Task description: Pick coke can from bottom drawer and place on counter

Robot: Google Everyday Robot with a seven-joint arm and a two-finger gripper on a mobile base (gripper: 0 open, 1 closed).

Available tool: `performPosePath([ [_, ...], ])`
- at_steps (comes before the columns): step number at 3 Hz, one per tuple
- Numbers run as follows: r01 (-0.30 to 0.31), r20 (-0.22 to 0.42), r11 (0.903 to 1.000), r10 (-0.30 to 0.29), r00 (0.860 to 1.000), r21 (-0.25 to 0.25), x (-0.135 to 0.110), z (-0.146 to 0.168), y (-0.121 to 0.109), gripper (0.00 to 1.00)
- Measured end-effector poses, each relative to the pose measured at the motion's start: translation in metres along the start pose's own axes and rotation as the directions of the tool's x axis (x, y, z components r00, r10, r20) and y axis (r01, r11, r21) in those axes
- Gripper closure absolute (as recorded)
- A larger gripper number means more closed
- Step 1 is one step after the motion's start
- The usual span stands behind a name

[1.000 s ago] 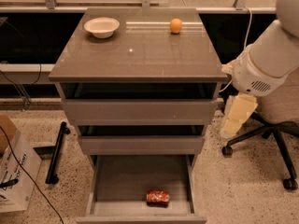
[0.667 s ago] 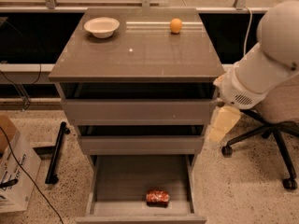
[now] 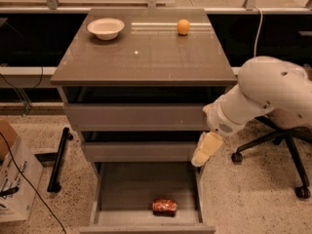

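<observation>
The coke can lies on its side near the front of the open bottom drawer, a little right of middle. The counter tops the cabinet above two other grey drawers. My gripper hangs off the white arm at the cabinet's right edge, level with the middle drawer. It is above and to the right of the can and apart from it. It holds nothing that I can see.
A white bowl and an orange ball sit at the back of the counter. An office chair base stands to the right. A cardboard box and a black bar lie on the floor to the left.
The arm has swung left and down, bringing my gripper from beside the cabinet's right side to the right edge of the open bottom drawer. The can has not moved.
</observation>
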State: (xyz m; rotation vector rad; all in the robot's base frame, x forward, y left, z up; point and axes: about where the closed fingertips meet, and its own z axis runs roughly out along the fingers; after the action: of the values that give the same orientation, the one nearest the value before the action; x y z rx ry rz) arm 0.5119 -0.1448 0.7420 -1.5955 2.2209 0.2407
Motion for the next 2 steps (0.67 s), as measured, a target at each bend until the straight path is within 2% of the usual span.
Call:
performPosePath([
  [1,-0.005,0.014,0.9999,0.006,1.000,-0.009,0.0018,0.0154,-0.0016,0.00],
  [2,-0.026,-0.008,0.9996,0.026,1.000,-0.007,0.0018,0.0234,0.0003,0.00],
])
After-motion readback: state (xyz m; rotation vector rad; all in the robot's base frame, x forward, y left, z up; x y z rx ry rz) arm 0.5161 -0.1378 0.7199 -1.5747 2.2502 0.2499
